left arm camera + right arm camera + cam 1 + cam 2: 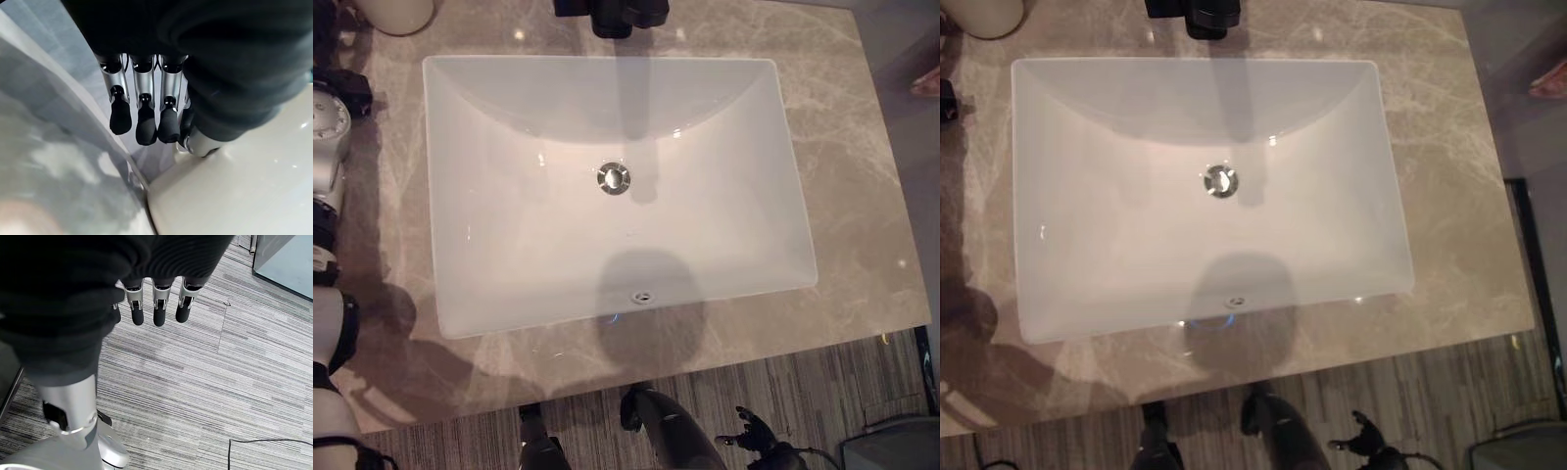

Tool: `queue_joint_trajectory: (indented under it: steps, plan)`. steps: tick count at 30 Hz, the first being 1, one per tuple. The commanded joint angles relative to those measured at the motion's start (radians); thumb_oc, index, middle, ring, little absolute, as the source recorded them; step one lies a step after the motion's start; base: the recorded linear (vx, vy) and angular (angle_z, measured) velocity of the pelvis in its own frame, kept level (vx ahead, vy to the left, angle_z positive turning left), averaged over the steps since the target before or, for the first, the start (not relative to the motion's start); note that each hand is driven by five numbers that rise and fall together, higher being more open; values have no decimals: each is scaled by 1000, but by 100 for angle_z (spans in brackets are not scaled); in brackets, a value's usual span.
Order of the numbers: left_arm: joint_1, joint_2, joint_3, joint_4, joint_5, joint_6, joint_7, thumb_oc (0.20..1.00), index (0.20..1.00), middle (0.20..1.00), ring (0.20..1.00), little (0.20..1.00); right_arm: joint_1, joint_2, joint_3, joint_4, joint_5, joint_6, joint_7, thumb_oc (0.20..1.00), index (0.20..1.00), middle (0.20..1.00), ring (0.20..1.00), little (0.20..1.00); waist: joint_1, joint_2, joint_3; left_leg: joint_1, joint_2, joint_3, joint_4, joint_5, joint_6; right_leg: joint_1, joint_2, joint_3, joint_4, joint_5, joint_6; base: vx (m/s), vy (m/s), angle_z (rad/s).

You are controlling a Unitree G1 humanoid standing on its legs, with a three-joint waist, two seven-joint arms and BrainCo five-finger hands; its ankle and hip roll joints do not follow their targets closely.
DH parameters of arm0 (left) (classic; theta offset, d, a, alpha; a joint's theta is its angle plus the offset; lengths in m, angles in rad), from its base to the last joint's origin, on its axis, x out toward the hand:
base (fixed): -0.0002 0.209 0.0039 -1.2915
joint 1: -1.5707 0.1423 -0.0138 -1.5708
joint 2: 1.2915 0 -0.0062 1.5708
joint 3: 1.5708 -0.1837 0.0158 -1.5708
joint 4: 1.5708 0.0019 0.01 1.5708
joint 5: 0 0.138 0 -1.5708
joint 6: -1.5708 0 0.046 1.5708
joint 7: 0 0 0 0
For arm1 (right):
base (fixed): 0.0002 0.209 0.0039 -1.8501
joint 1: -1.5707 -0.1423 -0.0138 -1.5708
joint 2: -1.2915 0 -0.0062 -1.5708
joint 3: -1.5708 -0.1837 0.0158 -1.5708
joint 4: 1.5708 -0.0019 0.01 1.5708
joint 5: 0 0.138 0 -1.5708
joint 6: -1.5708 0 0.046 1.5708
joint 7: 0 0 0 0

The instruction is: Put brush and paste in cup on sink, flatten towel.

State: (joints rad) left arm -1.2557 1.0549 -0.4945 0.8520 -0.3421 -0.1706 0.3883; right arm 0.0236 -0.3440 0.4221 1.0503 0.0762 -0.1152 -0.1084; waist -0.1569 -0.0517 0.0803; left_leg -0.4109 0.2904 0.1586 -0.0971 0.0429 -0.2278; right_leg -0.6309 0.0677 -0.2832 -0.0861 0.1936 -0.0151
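A cream cup [399,12] stands on the marble counter [862,196] at the far left corner, behind the white sink basin [607,294]. In the left wrist view my left hand [146,122] hangs with curled fingers right above the cup's cream wall [244,196], holding nothing. Its thumb is close to the wall, and I cannot tell if they touch. My right hand [156,308] hangs low over the striped floor [205,396], fingers straight and empty. A pink thing [928,80] shows at the right edge past the counter, and I cannot tell what it is.
A black tap [612,15] stands at the middle of the basin's far rim. The chrome drain [614,179] sits in the basin's centre. The counter's front edge [705,377] meets striped flooring below.
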Motion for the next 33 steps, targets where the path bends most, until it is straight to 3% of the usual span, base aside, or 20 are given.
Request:
queue_joint_trajectory:
  steps: [1,13,27,33]
  plan:
    - [2,-1,-56,-45,98,-29,2,200,200,200,200,200,5,-51,-16,-36,41,-24,-6,1000,1000,1000,1000,1000,-33,7,42,79,-9,-24,10,80,9,36,-81,2,96,-52,165,-7,18,5]
    - [41,-136,-57,-101,140,-36,-3,200,200,200,200,200,18,-59,-26,-50,35,-28,-15,1000,1000,1000,1000,1000,-48,25,43,88,-21,-6,10,56,15,36,-96,4,104,-58,164,-3,8,3]
    - [67,-166,-35,-80,140,-37,2,200,200,200,200,200,17,-63,-25,-43,32,-29,-19,1000,1000,1000,1000,1000,-47,35,47,100,-27,1,10,54,16,42,-102,8,106,-56,163,-4,-1,-2]
    - [134,-185,20,-68,182,-6,25,200,200,200,200,200,15,-60,-32,-28,23,-23,-28,1000,1000,1000,1000,1000,-38,35,42,116,-32,1,10,39,20,65,-110,-1,108,-63,162,-14,-3,0]
